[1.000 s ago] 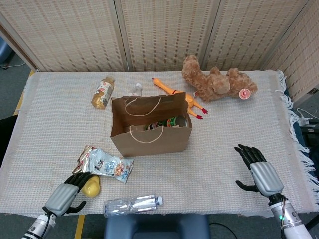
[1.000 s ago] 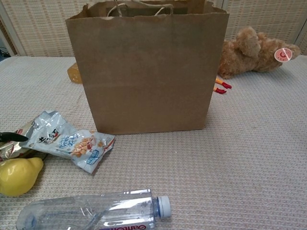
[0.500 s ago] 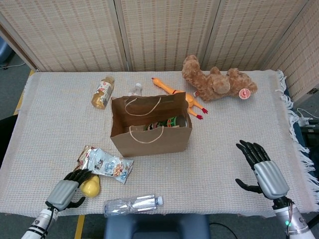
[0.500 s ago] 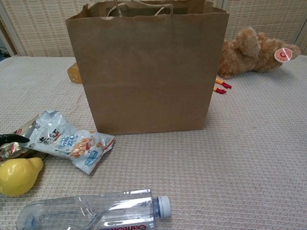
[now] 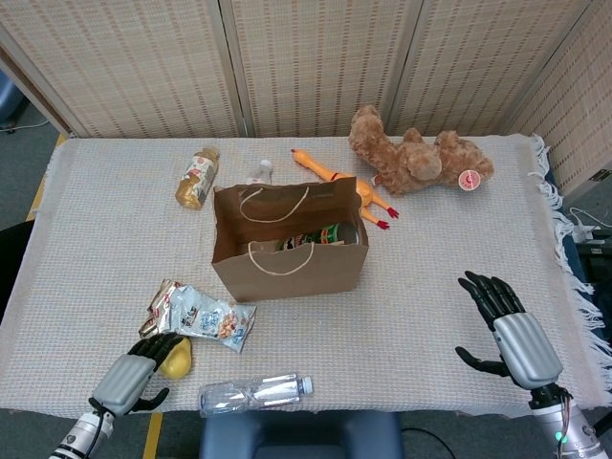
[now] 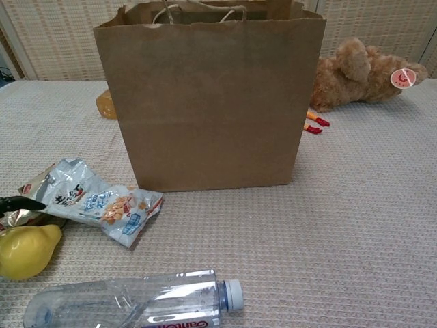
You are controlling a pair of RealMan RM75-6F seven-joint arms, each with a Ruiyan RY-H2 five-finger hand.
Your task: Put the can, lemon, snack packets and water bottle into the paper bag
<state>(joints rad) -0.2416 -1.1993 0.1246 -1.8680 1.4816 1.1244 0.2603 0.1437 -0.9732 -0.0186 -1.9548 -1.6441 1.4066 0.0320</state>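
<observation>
**Left hand settling over the lemon; right hand holding still**

The left hand [image 5: 131, 377] is resting at the near-left edge of the worktop [image 5: 430, 287], fingers curled loosely around the lemon [image 5: 176, 358] but not yet closed on it; over the last second it has pulled slightly toward the robot and come back over the fruit. The lemon is lying on the cloth, touching the snack packets [image 5: 201, 314]. The water bottle [image 5: 253, 393] is lying just beside them at the front edge. The can [image 5: 320, 237] is already showing inside the upright paper bag [image 5: 287, 271]. The right hand [image 5: 507, 330], open and empty, is holding still above the near-right edge. Judged from this, the lemon grasp is being prepared, with several items left outside
</observation>
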